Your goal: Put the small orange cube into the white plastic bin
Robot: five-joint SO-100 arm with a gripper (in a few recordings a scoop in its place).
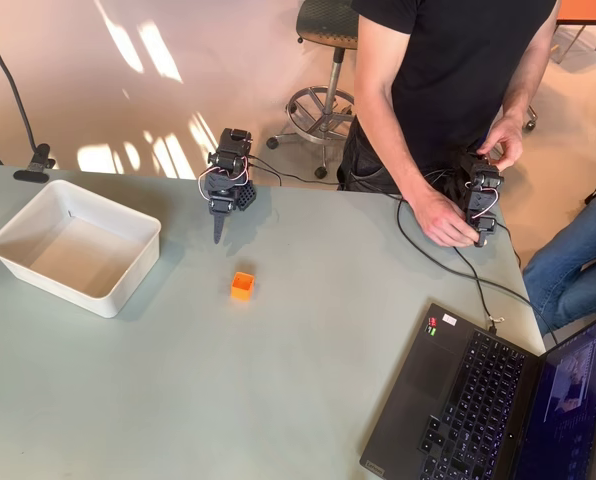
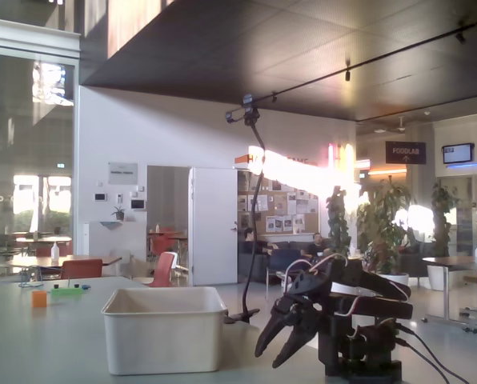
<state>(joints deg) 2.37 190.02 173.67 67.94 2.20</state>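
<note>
Fingers of the black gripper look slightly open and empty, pointing down-frame in the overhead view. Small orange plastic cube rests on the surface just below-right of them; white rectangular plastic bin sits far left.

A pale grey-green table with a smooth matte top carries everything. In the overhead view, a shallow white rectangular plastic bin sits on it at the left, open side up. A small bright orange plastic cube rests on the bare surface near the middle, well apart from the bin. A dark grey open laptop lies at the lower right corner. The black robot arm stands at the far edge.
</note>
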